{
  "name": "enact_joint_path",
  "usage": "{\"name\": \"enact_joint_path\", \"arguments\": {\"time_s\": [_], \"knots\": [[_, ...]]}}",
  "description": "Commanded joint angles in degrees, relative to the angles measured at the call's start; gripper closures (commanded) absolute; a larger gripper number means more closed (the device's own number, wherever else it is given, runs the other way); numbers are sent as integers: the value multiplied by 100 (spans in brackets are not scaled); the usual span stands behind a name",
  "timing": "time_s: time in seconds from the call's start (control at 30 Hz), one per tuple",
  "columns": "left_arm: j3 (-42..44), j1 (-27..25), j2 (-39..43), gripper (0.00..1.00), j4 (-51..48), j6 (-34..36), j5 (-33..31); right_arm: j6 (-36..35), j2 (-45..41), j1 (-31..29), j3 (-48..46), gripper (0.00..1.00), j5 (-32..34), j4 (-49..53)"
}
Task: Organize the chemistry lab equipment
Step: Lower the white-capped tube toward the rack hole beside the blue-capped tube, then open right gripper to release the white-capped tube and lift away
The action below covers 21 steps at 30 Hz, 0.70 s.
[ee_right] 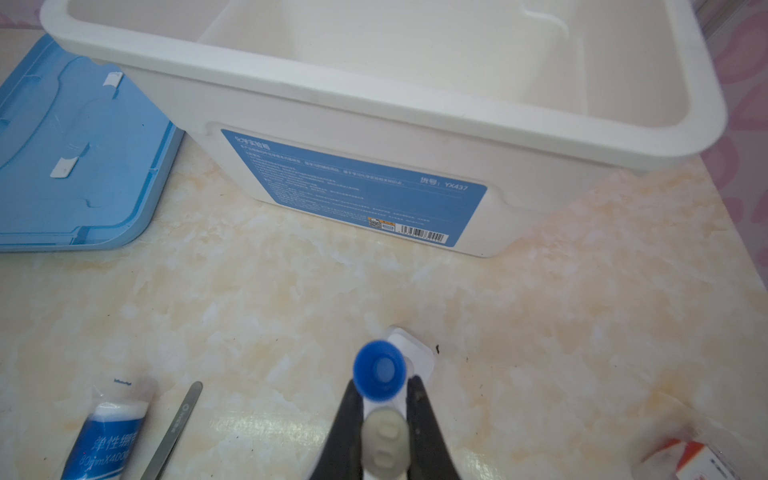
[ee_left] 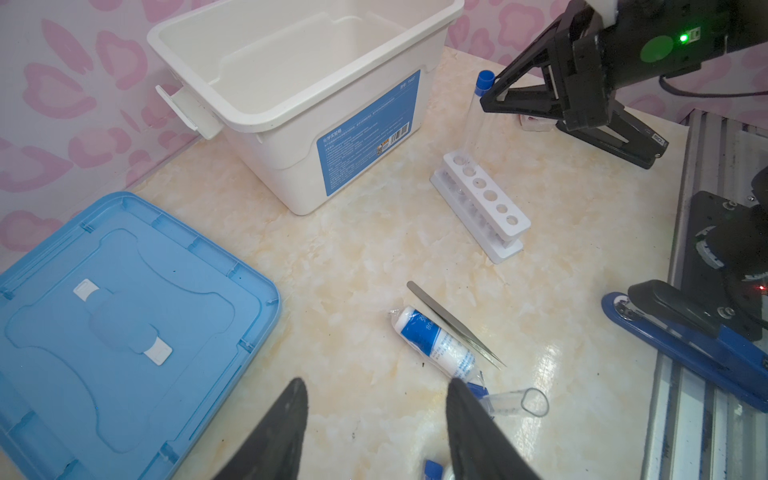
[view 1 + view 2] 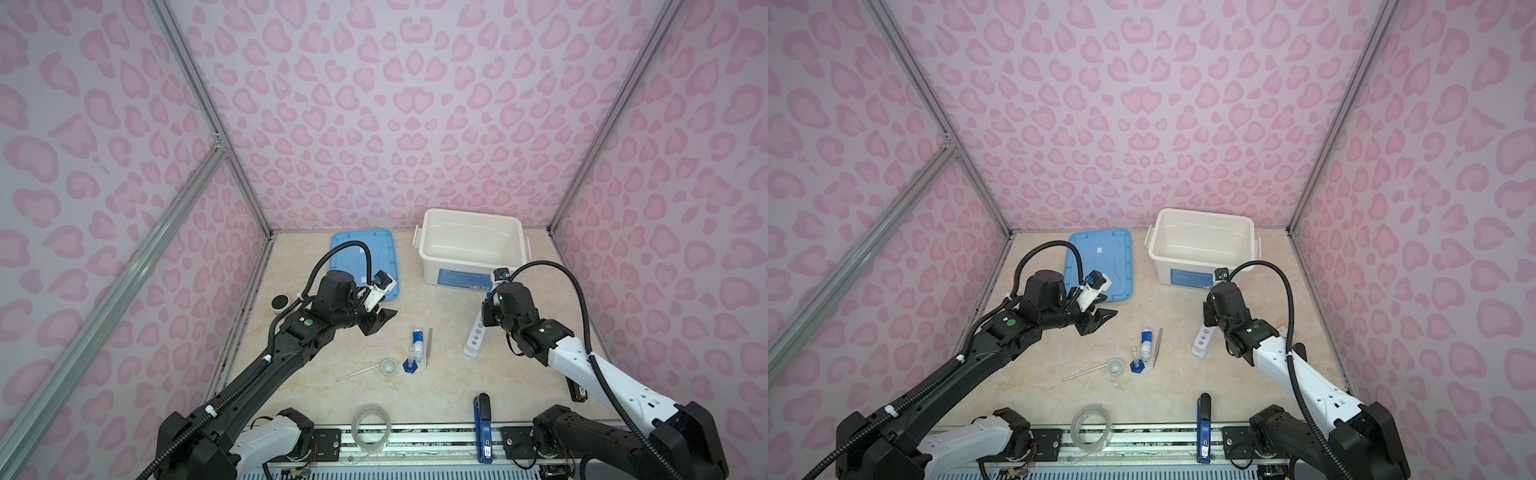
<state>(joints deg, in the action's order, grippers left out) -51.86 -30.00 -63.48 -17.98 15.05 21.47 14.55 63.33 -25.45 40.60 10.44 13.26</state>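
My right gripper [image 1: 383, 384] is shut on a clear test tube with a blue cap [image 2: 485, 80]. It holds the tube nearly upright, and the tube's lower end meets the end hole of the white rack [image 2: 486, 203] [image 3: 476, 338]. My left gripper [image 2: 376, 384] [image 3: 380, 320] hangs open and empty above the table. Close by lie the blue-labelled white bottle [image 2: 436, 340], the metal tweezers [image 2: 453, 322] and the blue-based clear cylinder [image 3: 411, 361]. A small white dish [image 3: 389, 367] and another thin tube [image 3: 359, 372] lie left of the cylinder.
An open white bin [image 3: 471, 212] stands at the back right, with its blue lid [image 3: 361, 257] flat beside it. A clear tape roll [image 3: 371, 428] and a dark blue stapler [image 3: 482, 424] sit at the front edge. A black stapler [image 3: 577, 392] lies under the right arm.
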Motion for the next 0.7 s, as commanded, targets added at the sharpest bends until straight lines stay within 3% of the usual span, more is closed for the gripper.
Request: {"name": "enact_joint_path", "arguments": {"time_s": [0.0,0.67], "knots": [[18,12,125,44,64,16,40,48,-7,-4,-28,87,-42,52],[53,12,257,44,-214,33,146,20,-304,-4,-41,79,-44,116]]}}
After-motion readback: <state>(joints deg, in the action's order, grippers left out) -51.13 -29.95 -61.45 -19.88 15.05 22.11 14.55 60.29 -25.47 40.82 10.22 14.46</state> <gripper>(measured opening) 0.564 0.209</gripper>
